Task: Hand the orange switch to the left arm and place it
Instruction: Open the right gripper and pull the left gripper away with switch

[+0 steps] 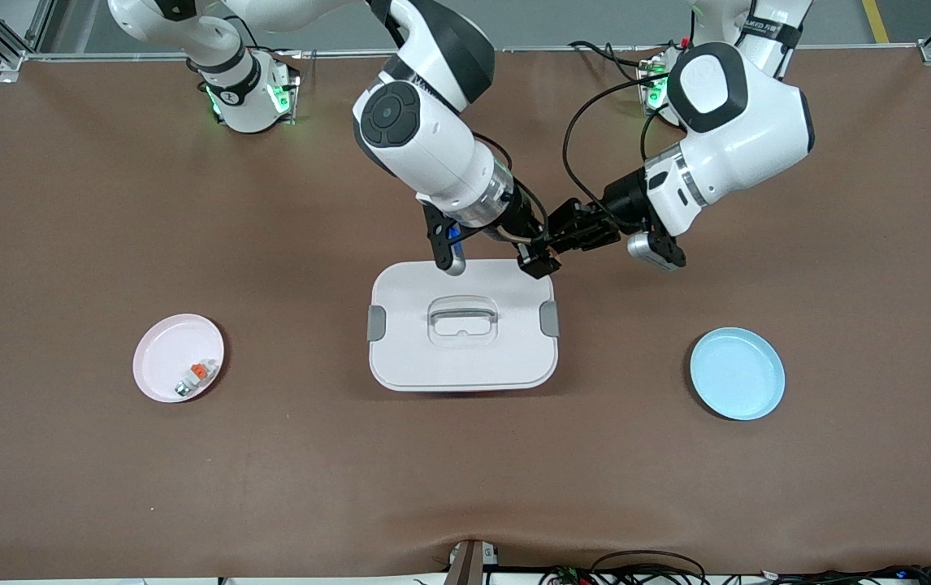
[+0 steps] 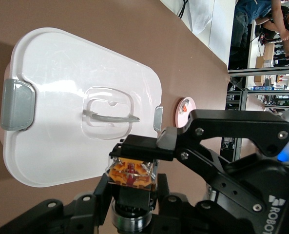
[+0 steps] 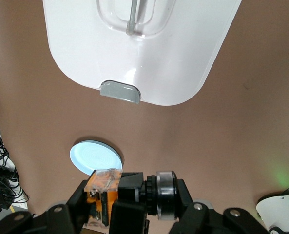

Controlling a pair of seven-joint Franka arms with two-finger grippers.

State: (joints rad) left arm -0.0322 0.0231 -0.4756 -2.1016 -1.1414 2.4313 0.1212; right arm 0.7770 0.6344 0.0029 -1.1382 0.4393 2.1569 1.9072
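The orange switch (image 2: 131,175), a small black block with an orange top under a clear cap and a silver ring at its base, hangs in the air between both grippers. My left gripper (image 2: 129,187) is shut on its black body from the sides. My right gripper (image 3: 127,192) is shut on it end to end, one finger on the orange top (image 3: 101,191) and one by the silver ring (image 3: 166,192). In the front view the right gripper (image 1: 537,258) and left gripper (image 1: 559,242) meet over the corner of the white box (image 1: 462,357) toward the left arm's end, and they hide the switch.
A pink plate (image 1: 158,357) holding a few small pieces lies toward the right arm's end of the table. A blue plate (image 1: 738,374) lies toward the left arm's end. The box stands between them, its grey latches (image 1: 376,323) at both sides.
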